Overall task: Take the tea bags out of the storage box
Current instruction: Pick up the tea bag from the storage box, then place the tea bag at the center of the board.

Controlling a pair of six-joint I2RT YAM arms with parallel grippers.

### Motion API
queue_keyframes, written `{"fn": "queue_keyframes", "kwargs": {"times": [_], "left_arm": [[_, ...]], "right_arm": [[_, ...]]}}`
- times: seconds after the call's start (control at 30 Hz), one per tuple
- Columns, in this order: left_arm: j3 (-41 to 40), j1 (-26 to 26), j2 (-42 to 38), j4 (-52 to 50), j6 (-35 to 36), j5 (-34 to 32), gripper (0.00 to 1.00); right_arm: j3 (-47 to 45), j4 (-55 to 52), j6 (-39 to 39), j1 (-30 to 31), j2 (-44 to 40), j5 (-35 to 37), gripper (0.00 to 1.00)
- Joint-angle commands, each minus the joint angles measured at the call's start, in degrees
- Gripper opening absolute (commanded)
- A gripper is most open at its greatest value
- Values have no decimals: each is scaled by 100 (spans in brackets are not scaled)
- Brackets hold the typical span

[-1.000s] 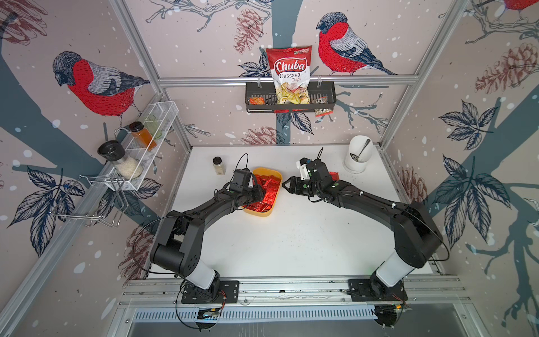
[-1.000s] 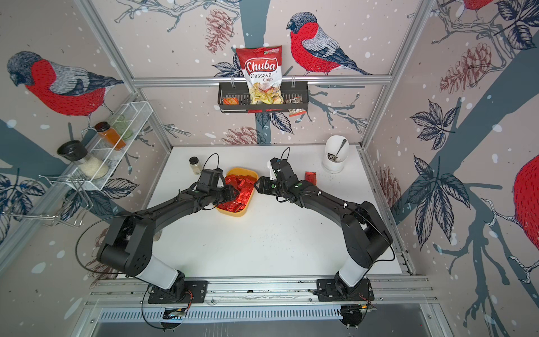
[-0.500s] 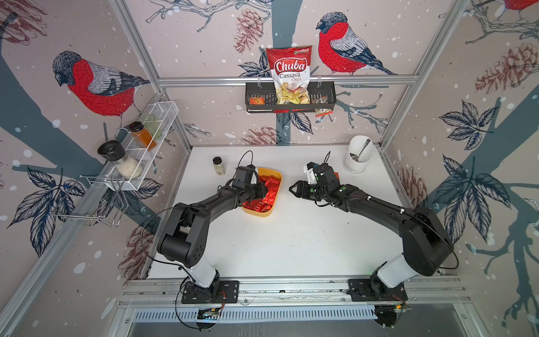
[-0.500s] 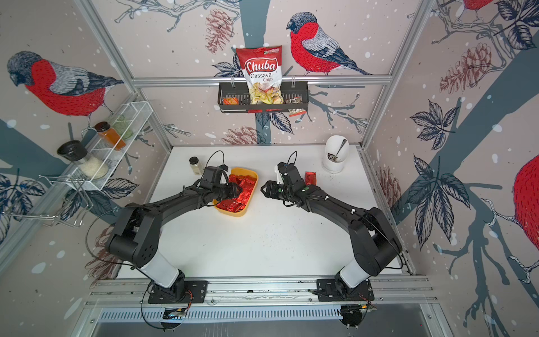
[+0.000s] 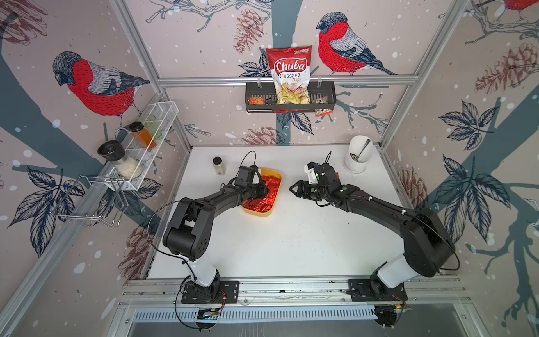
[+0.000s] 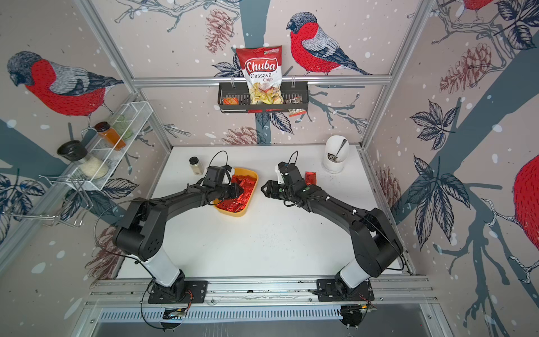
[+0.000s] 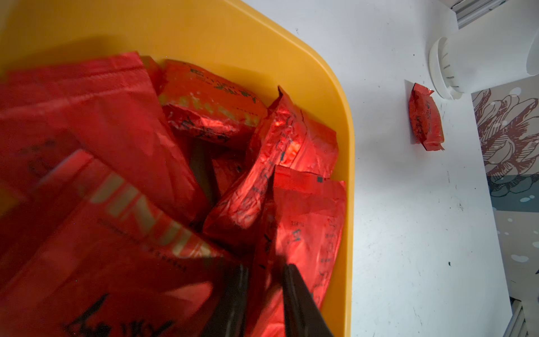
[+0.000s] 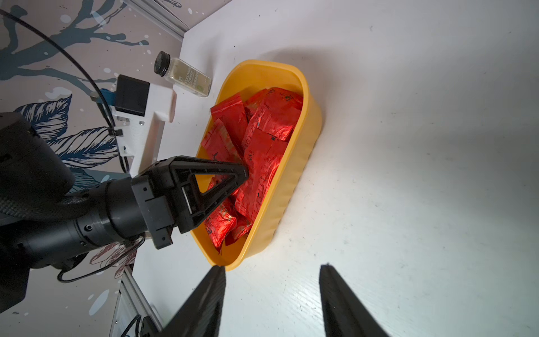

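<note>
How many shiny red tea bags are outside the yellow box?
1: a red foil tea bag lies on the white table near the white cup. The black right arm may hide more.

One shallow yellow-orange plastic storage box (image 5: 256, 212) sits mid-bench. It holds a heap of shiny red foil tea bags (image 5: 272, 189): at least six can be told apart, but they overlap too much for a full count. One more red foil tea bag (image 6: 310, 178) lies alone towards the bench's far right corner. There is one white cylindrical holder (image 5: 354, 166) with one metal spoon (image 5: 362, 148), and one small black-capped glass spice jar (image 5: 218, 166).
</note>
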Motion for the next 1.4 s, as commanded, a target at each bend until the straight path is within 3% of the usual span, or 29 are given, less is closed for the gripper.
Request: {"fn": "queue_keyframes", "kwargs": {"times": [0.0, 0.2, 0.57, 0.8, 1.1, 1.37], "left_arm": [[30, -45, 16, 77, 111, 60, 21], [244, -111, -14, -39, 121, 57, 0], [538, -93, -728, -758, 81, -411, 0], [766, -339, -998, -621, -495, -31, 0], [2058, -1792, 487, -142, -1520, -515, 0], [3501, -2018, 2081, -72, -1947, -834, 0]], "right_arm": [[-25, 38, -87, -1, -49, -41, 57], [-51, 51, -74, -14, -68, -36, 57], [-60, -37, -117, -78, -345, 14, 57], [-286, -231, -268, -603, -945, -35, 57], [-912, -658, -513, -1959, -2198, -404, 58], [-1522, -829, -577, -2717, -3138, -636, 60]]}}
